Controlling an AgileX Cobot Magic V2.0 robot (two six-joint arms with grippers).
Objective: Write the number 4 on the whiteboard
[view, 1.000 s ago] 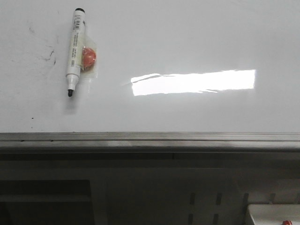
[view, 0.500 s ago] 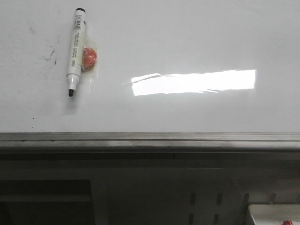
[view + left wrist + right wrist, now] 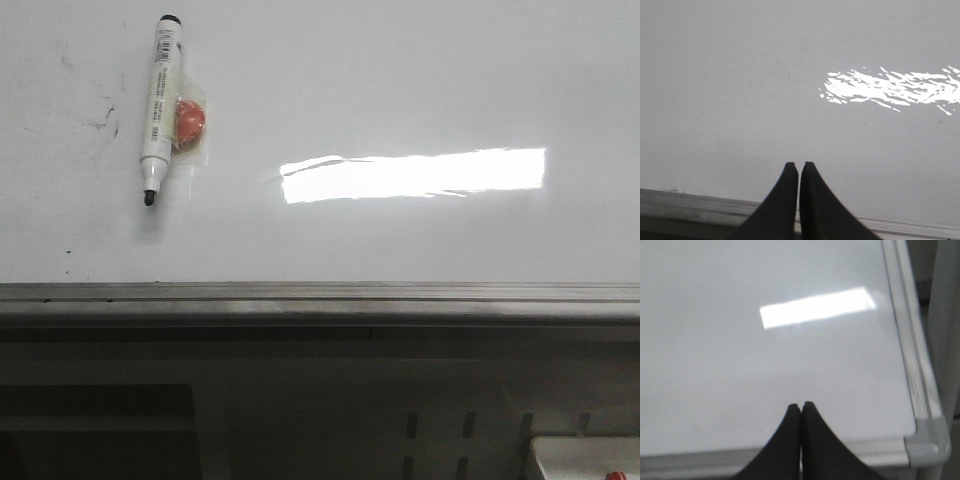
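Note:
The whiteboard point(image 3: 400, 90) fills the front view, glossy white with a bright rectangular glare and a grey edge rail point(image 3: 320, 298). A white marker point(image 3: 158, 105) with a black tip lies on it at the upper left, uncapped tip toward the rail. No drawn 4 shows on the board. Neither gripper shows in the front view. My left gripper point(image 3: 799, 165) is shut and empty over the board point(image 3: 740, 100) near its rail. My right gripper point(image 3: 801, 404) is shut and empty over the board point(image 3: 740, 365) near its corner.
A small orange-red object in clear wrap point(image 3: 188, 120) lies against the marker. Faint dark smudges point(image 3: 108, 118) mark the board left of the marker. The board's grey corner piece point(image 3: 927, 442) is beside my right gripper. A dark shelf structure point(image 3: 300, 420) lies below the rail.

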